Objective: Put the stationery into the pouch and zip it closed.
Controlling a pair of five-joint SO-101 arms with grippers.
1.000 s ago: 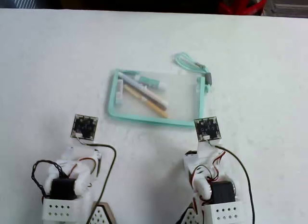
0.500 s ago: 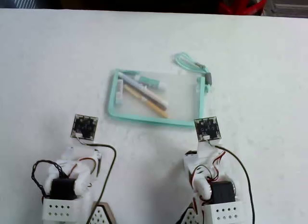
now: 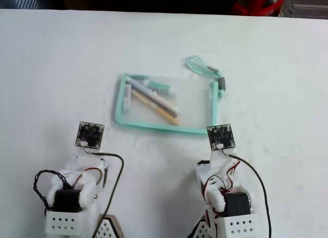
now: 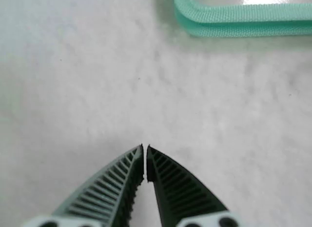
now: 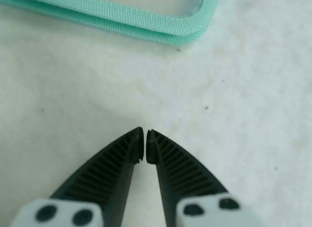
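Nothing has moved since a second ago; I see both arms parked as they were. The clear plastic pouch with mint-green fabric trim (image 3: 154, 126) lies flat in the middle of the white counter (image 3: 61, 59), several pens (image 3: 154, 101) inside it. A dark zipper pull (image 3: 222, 83) on a looped green cord (image 3: 201, 66) sits at its far right corner. My left gripper (image 4: 145, 150) hangs over bare counter near the pouch's near left corner, tips pressed together, holding nothing. The right gripper (image 5: 145, 135) is likewise closed and empty, by the near right corner.
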